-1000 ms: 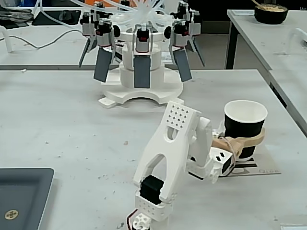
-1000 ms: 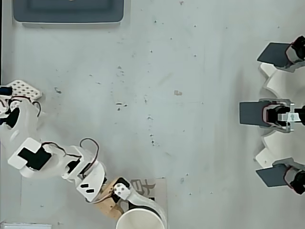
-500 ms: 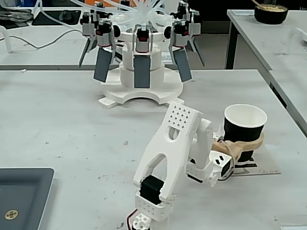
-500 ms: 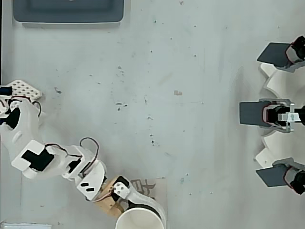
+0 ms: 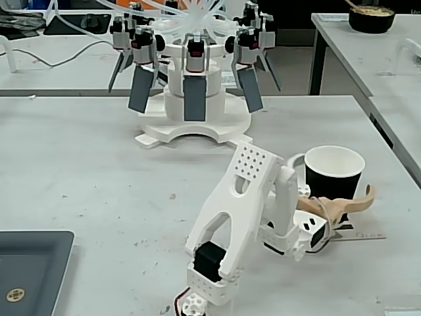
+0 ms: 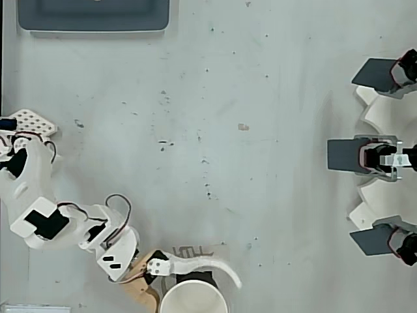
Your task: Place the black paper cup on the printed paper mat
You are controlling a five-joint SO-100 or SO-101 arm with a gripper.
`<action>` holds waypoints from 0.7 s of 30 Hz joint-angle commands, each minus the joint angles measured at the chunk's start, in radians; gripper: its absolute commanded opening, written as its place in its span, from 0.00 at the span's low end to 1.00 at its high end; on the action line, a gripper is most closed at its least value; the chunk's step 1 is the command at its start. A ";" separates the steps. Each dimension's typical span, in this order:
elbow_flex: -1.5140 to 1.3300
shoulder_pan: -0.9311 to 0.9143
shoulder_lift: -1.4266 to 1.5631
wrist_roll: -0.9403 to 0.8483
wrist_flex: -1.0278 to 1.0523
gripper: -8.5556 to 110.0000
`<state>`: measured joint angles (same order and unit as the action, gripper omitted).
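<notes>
The tapered black paper cup with the white rolled rim (image 5: 333, 174) is being seen upright near the right edge of the pale speckled counter (image 5: 99, 171) in the fixed view; its white inside is showing nothing in it. In the overhead view the same cup (image 6: 194, 298) is being cut by the bottom edge of the picture. The fingers of the white arm (image 5: 337, 205) are being held spread around the cup's lower wall, a tan curved finger (image 5: 358, 199) lying across its front and a white curved one (image 6: 210, 265) alongside it in the overhead view; whether the cup is being pressed cannot be told. The beige printed paper mat (image 6: 194, 250) is lying at the cup's foot, mostly covered, its black marks being shown in both views; in the fixed view a part of it (image 5: 360, 235) with lettering is visible.

A dark grey tray (image 5: 29, 266) is sitting at the counter's near left corner in the fixed view. At the far edge a white round stand carrying grey rectangular paddles (image 5: 195, 92) is being shown. On a neighbouring counter, seen only in the fixed view, a wide black bowl of pale food (image 5: 371, 18) is resting.
</notes>
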<state>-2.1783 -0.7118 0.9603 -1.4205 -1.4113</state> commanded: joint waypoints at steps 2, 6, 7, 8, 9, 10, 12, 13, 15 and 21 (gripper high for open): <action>-0.006 -0.028 0.083 -0.011 -0.021 0.65; -0.063 -0.046 0.135 -0.018 -0.012 0.70; -0.080 -0.049 0.152 -0.018 -0.012 0.70; -0.097 -0.054 0.169 -0.018 -0.012 0.70; -0.115 -0.057 0.187 -0.020 -0.015 0.69; -0.135 -0.060 0.207 -0.021 -0.020 0.69; -0.187 -0.064 0.256 -0.023 -0.028 0.68; -0.216 -0.064 0.281 -0.025 -0.032 0.68; -0.275 -0.064 0.333 -0.028 -0.043 0.68; -0.449 -0.063 0.503 -0.055 -0.051 0.67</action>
<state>-2.5955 -0.7670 1.3514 -1.4619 -1.4389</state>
